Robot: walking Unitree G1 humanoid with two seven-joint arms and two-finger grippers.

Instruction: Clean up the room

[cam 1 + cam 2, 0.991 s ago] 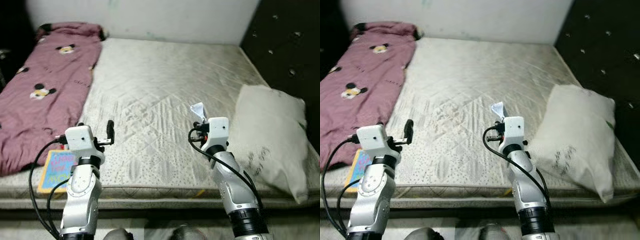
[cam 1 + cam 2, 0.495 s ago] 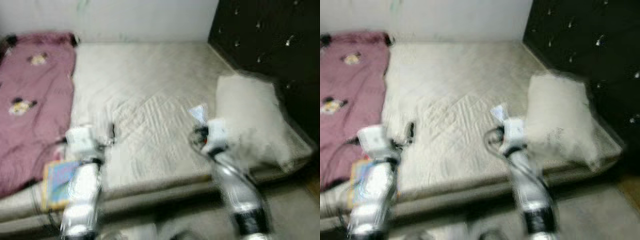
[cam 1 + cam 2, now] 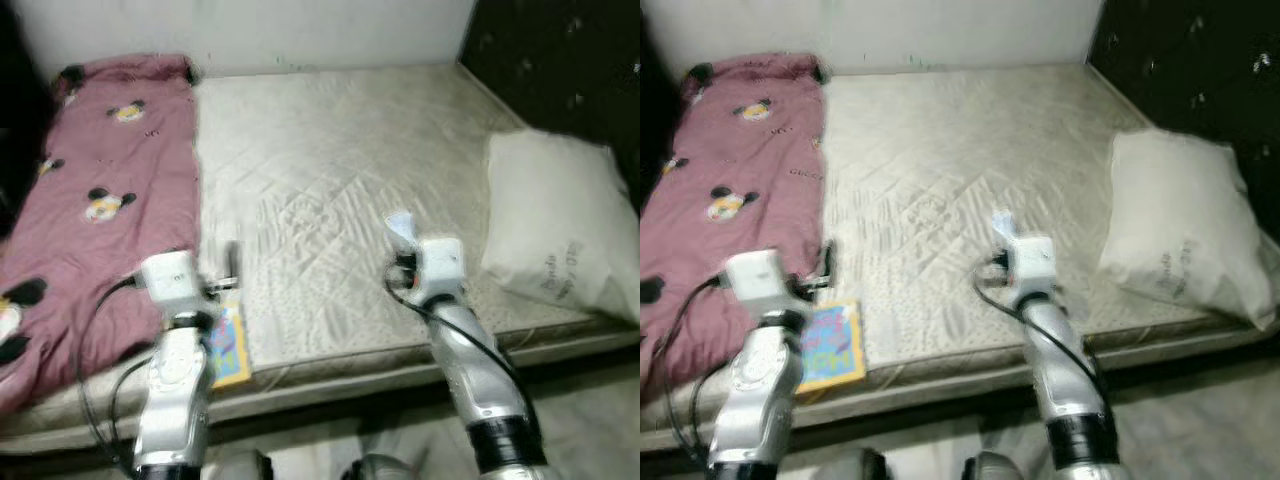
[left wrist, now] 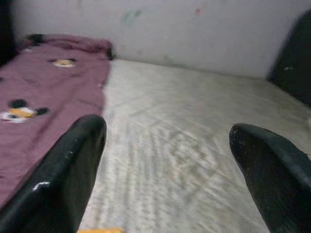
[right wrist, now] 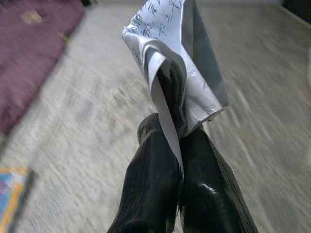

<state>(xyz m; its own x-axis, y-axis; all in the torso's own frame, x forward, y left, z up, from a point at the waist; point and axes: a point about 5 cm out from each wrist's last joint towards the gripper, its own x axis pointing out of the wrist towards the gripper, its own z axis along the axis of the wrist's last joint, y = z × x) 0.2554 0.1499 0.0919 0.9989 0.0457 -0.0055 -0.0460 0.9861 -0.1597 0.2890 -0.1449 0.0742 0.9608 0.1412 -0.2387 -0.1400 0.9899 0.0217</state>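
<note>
The camera and both claws have swung since a second ago; the right claw [image 5: 177, 145] still pinches the crumpled paper [image 5: 180, 63] at frame centre. Left claw [image 4: 170, 160] gapes empty. Book [image 3: 832, 345] at lower left and the paper remain to clear, apparently.

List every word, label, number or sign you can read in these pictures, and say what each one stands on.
Folded paper in the right claw: handwritten lines, too blurred to read.
Pillow: dark print near its lower edge, too blurred to read.
Colourful book at the mattress edge: large cover letters, not legible.
Pink blanket: cartoon mouse pictures, no text.
</note>
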